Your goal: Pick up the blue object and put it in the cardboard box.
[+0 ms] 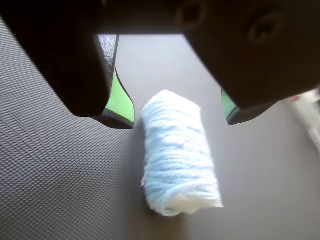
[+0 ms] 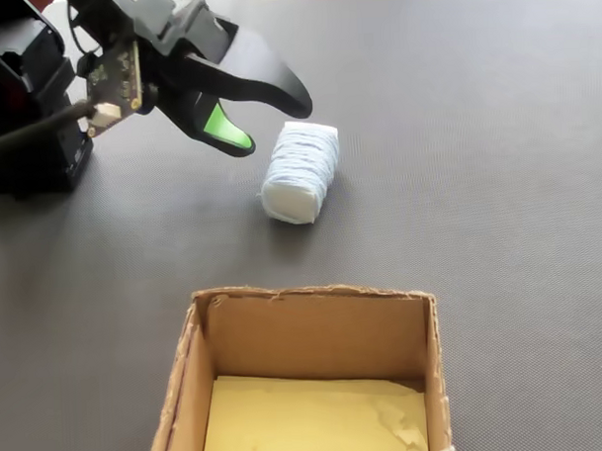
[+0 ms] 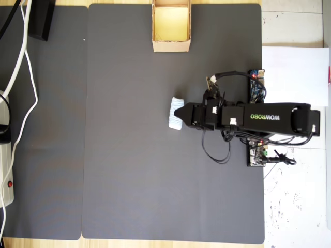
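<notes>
The gripper (image 1: 180, 122) is seen spread wide with nothing held, its green-lined jaws poised above the blue object (image 1: 177, 160), which lies near the mat's (image 3: 129, 155) centre. "WOWROBO" is printed on the arm (image 3: 269, 118). The cardboard box (image 3: 171, 45) is set at the mat's top edge in the overhead view.

A dark grey textured rubber mat (image 3: 129, 170) covers a light wooden tabletop (image 3: 41, 243); white cables (image 3: 23, 67) and a white paper sheet (image 3: 295, 72) lie alongside.

We see bright, even daylight with soft shadows; the wrist view blurs at the dark tool (image 1: 177, 117).
</notes>
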